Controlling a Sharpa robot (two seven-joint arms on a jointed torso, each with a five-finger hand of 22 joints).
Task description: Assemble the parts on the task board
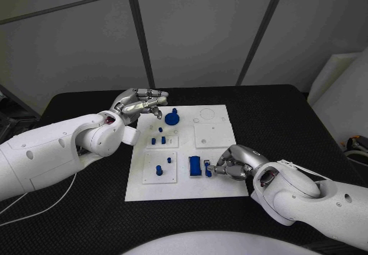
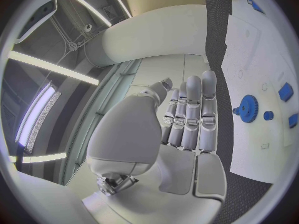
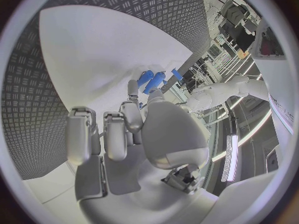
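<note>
Quick headcount from my remote seat

I'm counting one white task board (image 1: 222,186) and two silver hands, the left hand (image 1: 142,103) and the right hand (image 1: 234,163). Blue parts come to at least eight: one gear (image 1: 173,117), five small pegs (image 1: 159,170), one flat block (image 1: 195,166), and one more little piece (image 1: 208,171) by the right hand's fingers. Could be two there, honestly can't tell.

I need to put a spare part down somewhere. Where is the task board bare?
The task board's near strip is bare, and the far right corner beyond the right robot hand. It is crowded around the blue gear by the left robot hand.
</note>
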